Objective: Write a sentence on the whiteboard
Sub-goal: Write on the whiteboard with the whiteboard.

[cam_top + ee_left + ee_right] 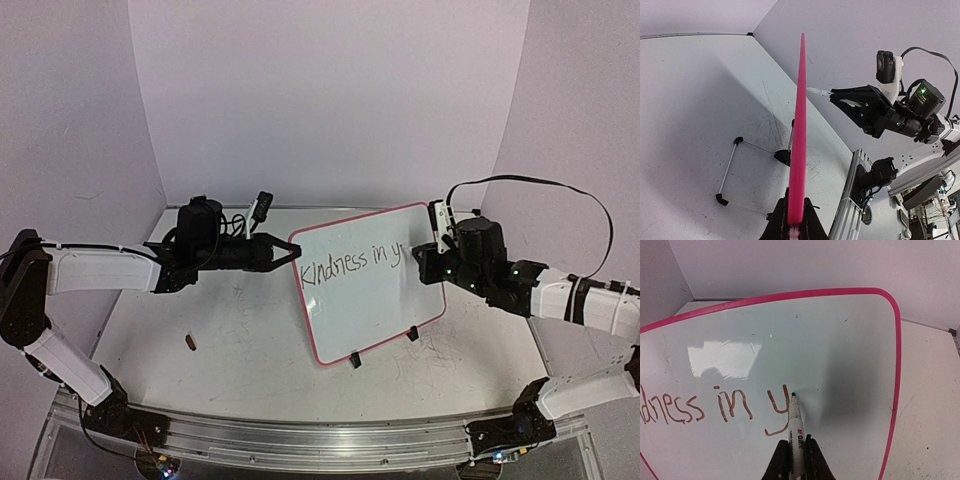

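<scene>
The whiteboard [375, 305] stands tilted on the table [230, 335]. The left gripper [287, 254] pinches its pink edge. The right gripper [796, 460] pinches a marker [795, 425], tip by the sentence [352, 264], "Kindness in y". Pushing too hard could tip the board or smear letters.

Left arm [100, 268] reaching in level, wrist straight, left end effector [290, 253] pinched shut on the whiteboard [370, 300] edge, right arm [560, 295] folded low at the elbow, right end effector [796, 455] closed round the marker [796, 422], fingers aimed leftward
</scene>
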`<state>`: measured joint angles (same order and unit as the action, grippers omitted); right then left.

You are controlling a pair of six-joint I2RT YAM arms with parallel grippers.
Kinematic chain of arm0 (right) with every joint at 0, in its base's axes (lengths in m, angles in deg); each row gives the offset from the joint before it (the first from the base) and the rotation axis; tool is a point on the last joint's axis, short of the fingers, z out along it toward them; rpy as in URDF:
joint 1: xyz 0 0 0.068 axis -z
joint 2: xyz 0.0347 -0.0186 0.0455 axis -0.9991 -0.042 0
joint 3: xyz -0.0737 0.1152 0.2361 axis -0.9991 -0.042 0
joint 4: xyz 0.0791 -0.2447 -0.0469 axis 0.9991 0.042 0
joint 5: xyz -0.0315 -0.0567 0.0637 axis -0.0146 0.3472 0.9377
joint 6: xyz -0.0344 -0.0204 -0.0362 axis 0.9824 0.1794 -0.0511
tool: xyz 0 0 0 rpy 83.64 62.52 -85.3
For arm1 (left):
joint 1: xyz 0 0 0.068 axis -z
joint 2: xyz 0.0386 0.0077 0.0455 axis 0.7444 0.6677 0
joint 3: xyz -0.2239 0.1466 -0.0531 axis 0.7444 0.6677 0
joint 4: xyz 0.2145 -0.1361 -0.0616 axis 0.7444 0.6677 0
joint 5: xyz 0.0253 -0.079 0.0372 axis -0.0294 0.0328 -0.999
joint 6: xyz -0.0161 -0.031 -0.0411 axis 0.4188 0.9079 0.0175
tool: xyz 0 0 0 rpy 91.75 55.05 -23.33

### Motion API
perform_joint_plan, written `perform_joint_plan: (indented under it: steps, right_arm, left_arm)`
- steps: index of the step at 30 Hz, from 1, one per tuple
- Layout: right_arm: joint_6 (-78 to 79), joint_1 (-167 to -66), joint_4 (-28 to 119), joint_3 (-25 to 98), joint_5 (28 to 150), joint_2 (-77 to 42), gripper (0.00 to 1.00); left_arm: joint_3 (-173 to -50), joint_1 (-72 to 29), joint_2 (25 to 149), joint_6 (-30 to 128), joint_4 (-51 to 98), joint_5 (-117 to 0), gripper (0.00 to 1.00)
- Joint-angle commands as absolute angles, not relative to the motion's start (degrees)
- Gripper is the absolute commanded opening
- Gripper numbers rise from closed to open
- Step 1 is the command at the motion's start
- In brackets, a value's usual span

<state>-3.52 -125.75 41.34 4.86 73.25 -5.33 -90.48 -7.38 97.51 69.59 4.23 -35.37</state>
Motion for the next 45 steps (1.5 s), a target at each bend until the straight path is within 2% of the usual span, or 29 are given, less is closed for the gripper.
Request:
perform_joint_plan:
  steps: [1, 22, 45]
  right_arm:
    - [-3.2, -125.5, 38.9, 7.4, 71.8, -6.5, 0.0]
    - [-4.3, -125.5, 40.8, 2.7, 71.1, -4.0, 0.0]
    - [-3.9, -125.5, 36.1, 6.2, 70.5, -7.5, 0.0]
  left_arm:
    - [-91.1, -6.7, 96.4, 70.3, 4.5, -35.1, 0.0]
    - [-90.8, -6.7, 96.3, 70.3, 4.5, -35.3, 0.0]
    - [-90.5, -6.6, 95.8, 70.4, 4.5, -35.0, 0.0]
